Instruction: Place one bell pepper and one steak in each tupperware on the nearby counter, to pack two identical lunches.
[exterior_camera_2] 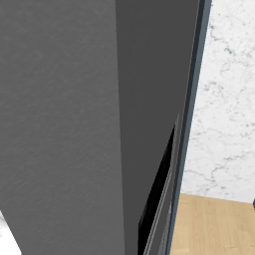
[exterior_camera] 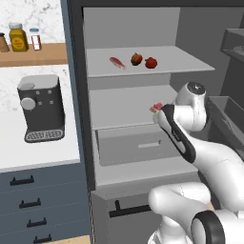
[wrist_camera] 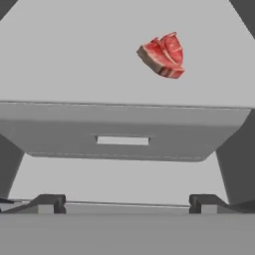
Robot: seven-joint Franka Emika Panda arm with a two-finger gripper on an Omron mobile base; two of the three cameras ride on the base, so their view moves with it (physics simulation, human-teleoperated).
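Observation:
Inside an open fridge, one steak (exterior_camera: 116,62) and two red bell peppers (exterior_camera: 136,59) (exterior_camera: 151,62) lie on the top shelf. A second steak (exterior_camera: 156,106) (wrist_camera: 162,55) lies on the middle shelf, right by my hand and partly hidden behind it in the left base view. In the hand view my gripper (wrist_camera: 127,204) is open and empty, its fingertips (wrist_camera: 47,203) wide apart, drawn back from that steak and below it in the picture. The white counter (exterior_camera: 38,152) lies left of the fridge. The tupperware is out of view.
A dark coffee machine (exterior_camera: 40,108) stands on the counter, with jars on a wooden shelf (exterior_camera: 33,53) above it. A closed grey drawer (exterior_camera: 136,145) (wrist_camera: 122,141) sits under the middle shelf. The fridge door (exterior_camera_2: 74,124) stands close on the right, its bins (exterior_camera: 228,114) beside my arm.

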